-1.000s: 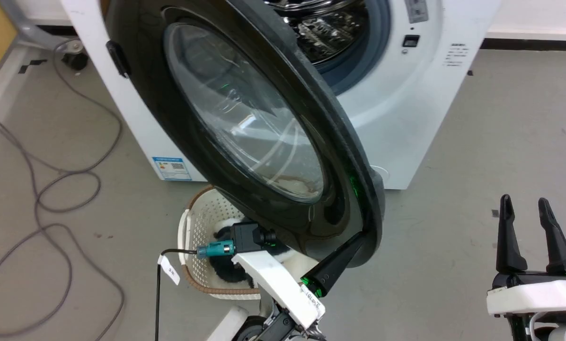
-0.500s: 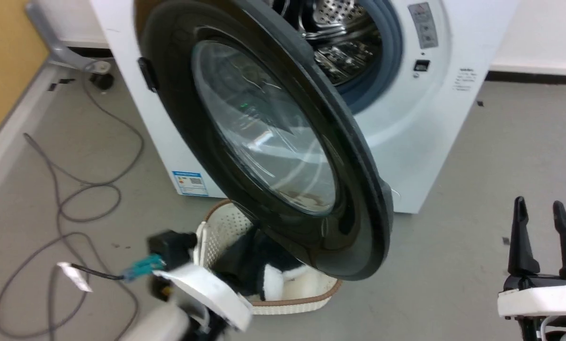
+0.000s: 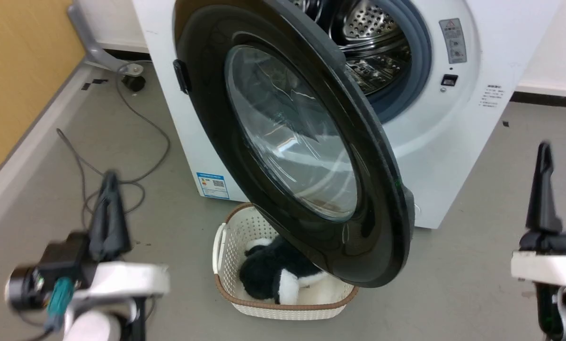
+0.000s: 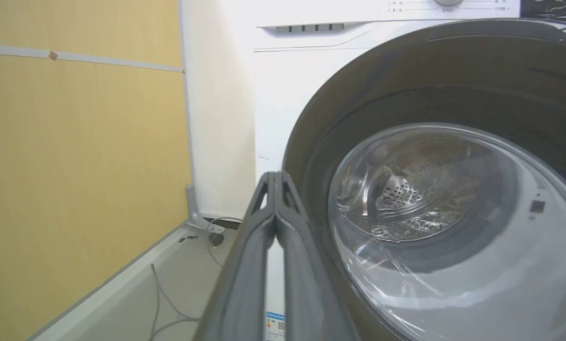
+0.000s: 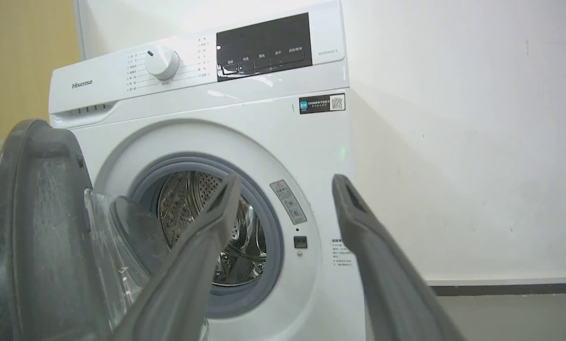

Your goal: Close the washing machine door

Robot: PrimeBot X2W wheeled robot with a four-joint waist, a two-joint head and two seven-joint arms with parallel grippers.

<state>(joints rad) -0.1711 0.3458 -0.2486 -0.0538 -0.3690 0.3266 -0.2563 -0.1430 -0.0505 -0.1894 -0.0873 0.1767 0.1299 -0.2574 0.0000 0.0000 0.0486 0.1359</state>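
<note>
The washing machine door (image 3: 292, 142) is seen swung wide open in front of the washing machine (image 3: 453, 142), above a white basket (image 3: 226, 237). The left gripper (image 3: 110, 182) is positioned apart from the door, jaws closed on nothing. The right gripper (image 5: 287, 184) is positioned with jaws spread, empty

There was one washer (image 3: 453, 156), with one door (image 3: 207, 109), one drum (image 3: 373, 28), one dial (image 5: 162, 61) and one display (image 5: 264, 45). It bore three stickers: one blue label (image 3: 212, 185) low on the front, one warning sticker (image 3: 455, 40) beside the opening, and one QR sticker (image 5: 322, 103) under the display. One basket (image 3: 226, 246) held one plush toy (image 3: 264, 274). There were two grippers, the left gripper (image 4: 274, 175) and the right gripper (image 5: 287, 179), each with two fingers (image 5: 202, 237). At least one cable (image 3: 167, 147) lay on the floor; the exact number could not be told.
</note>
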